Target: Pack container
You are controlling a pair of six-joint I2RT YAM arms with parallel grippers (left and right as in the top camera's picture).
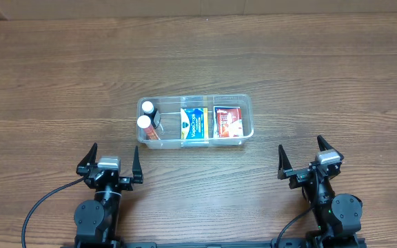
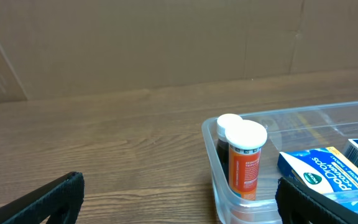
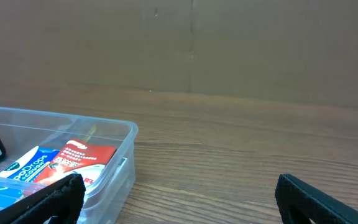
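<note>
Left gripper [image 1: 114, 151] and right gripper [image 1: 300, 146] both spread wide, holding nothing, near the front edge, well apart from the clear shallow round-cornered plastic container [image 1: 195, 99] mid-table holding white-capped bottles [image 1: 144, 122], blue box [image 1: 193, 124] and red box [image 1: 229, 122], on brown wooden table [image 1: 322, 69], cardboard wall [image 2: 135, 43] behind.

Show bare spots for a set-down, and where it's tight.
Free: table beyond the container; either side of it; the strip between its near wall and the open left gripper and right gripper. Tight: inside the container, where two bottles, blue box and red box fill most of it.
</note>
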